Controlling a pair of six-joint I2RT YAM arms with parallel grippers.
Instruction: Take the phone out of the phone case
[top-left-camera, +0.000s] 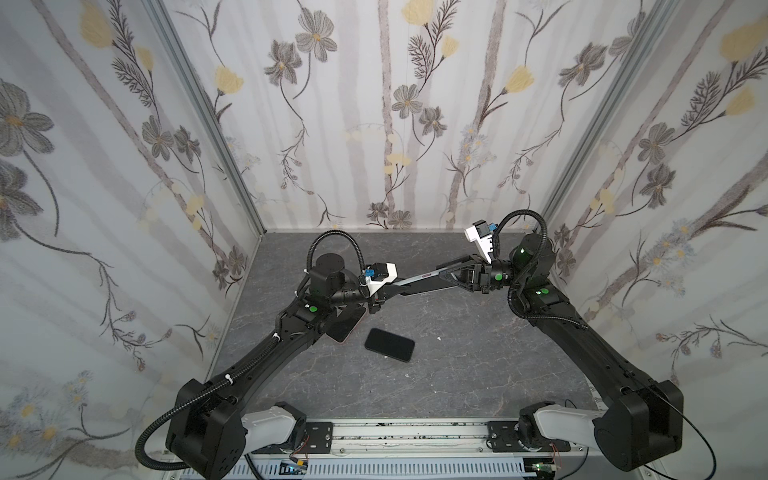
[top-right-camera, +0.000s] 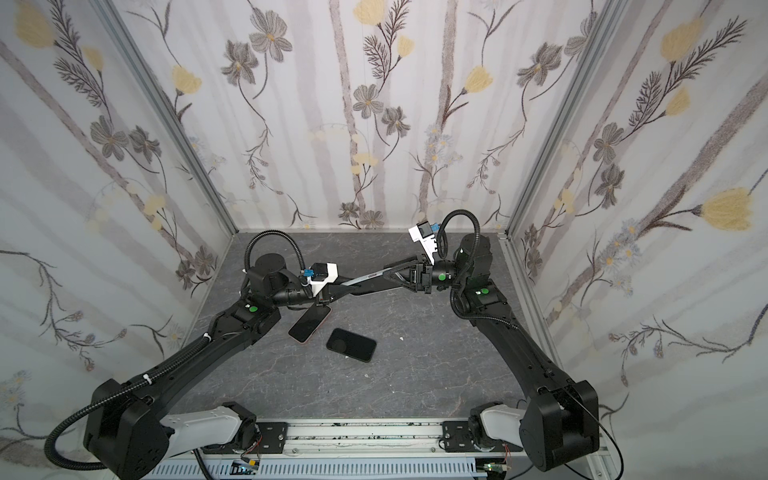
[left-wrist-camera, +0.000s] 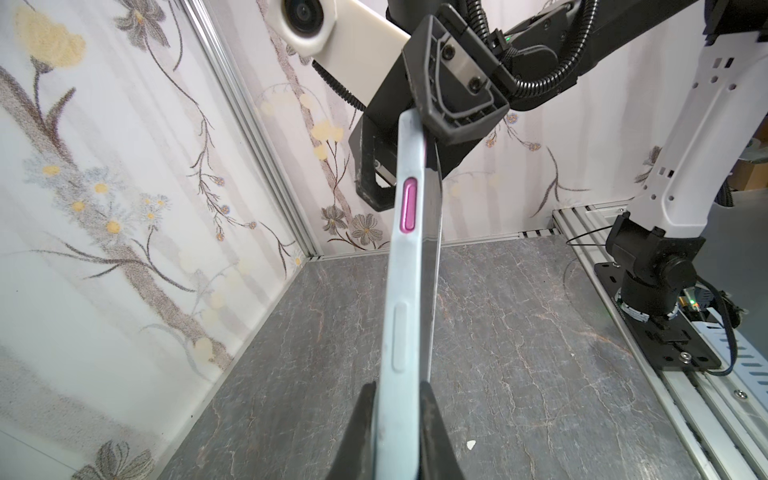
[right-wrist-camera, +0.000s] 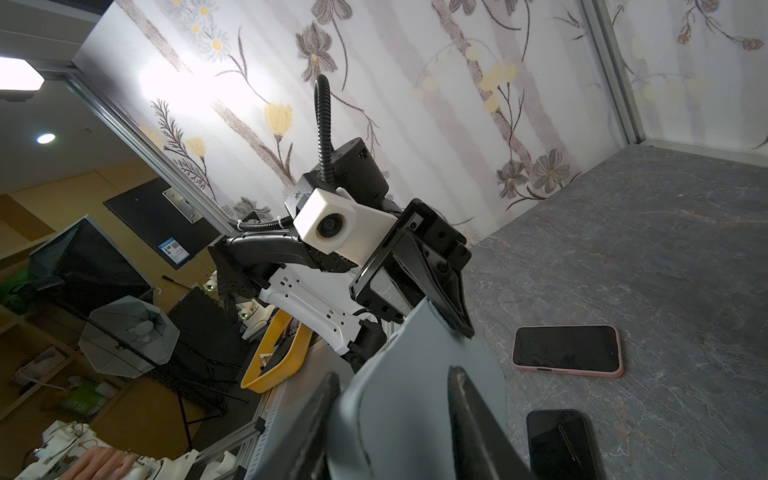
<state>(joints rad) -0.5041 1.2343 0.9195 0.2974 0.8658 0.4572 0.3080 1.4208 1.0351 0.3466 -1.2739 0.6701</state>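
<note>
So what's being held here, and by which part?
The cased phone, up off the table. The left gripper clamps one short end; the right gripper straddles the opposite end, but whether it pinches it cannot be told.

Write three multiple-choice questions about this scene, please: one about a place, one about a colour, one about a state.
1. Where is the light blue phone case?
A. flat on the table
B. against the back wall
C. up in the air

2. What colour is its side button?
A. pink
B. green
C. yellow

3. How is the left end effector?
A. open and empty
B. shut on the case
C. out of view

Answers:
1 C, in both top views it hangs in mid-air.
2 A, the left wrist view shows a pink button on the case's edge.
3 B, its fingers press on both faces of the case's near end.
</note>
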